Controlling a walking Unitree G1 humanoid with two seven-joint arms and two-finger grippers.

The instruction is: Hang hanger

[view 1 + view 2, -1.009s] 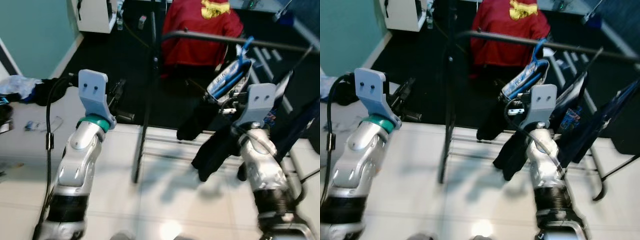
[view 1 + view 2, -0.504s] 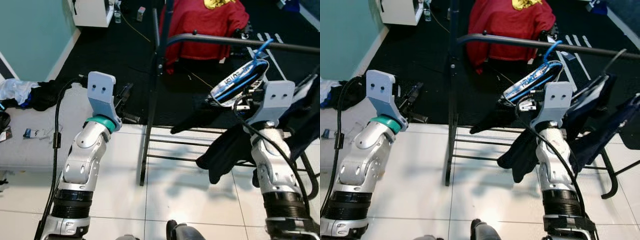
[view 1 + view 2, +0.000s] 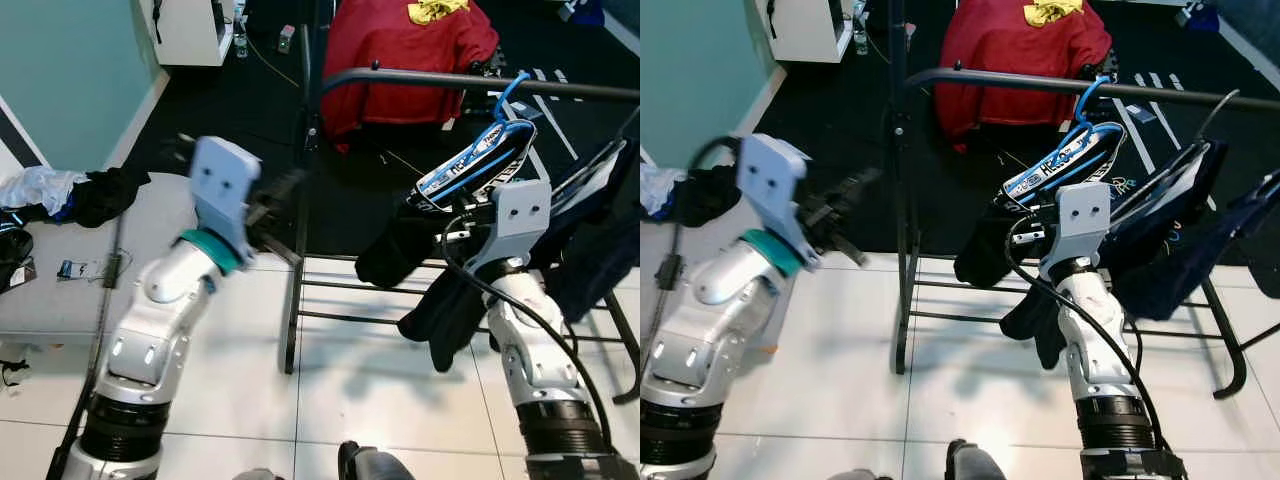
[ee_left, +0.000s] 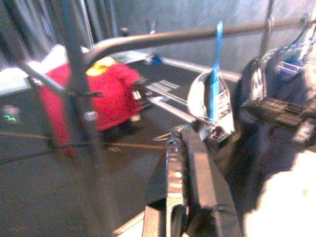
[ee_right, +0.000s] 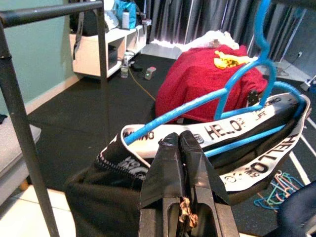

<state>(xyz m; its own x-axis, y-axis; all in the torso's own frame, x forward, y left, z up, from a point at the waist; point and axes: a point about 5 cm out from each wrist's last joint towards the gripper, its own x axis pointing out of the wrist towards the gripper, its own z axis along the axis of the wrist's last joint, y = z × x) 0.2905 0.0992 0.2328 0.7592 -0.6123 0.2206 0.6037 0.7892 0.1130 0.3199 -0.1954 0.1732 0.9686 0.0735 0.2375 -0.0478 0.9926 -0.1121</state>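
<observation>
Blue hanger (image 5: 232,89), carrying a black garment (image 3: 1035,260) with a white lettered band, held just below the black rack rail (image 3: 1040,82), its hook beside the rail. Right gripper (image 5: 180,143): fingers pressed together on the hanger's lower edge. Left gripper (image 4: 185,148): fingers together, nothing between them, raised left of the rack post (image 3: 899,150); red cloth (image 3: 1015,50) heaped on the far floor.

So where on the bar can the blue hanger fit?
The rail is bare from its corner post to the blue hanger, held by the right gripper. Further right, dark clothes crowd it.
</observation>
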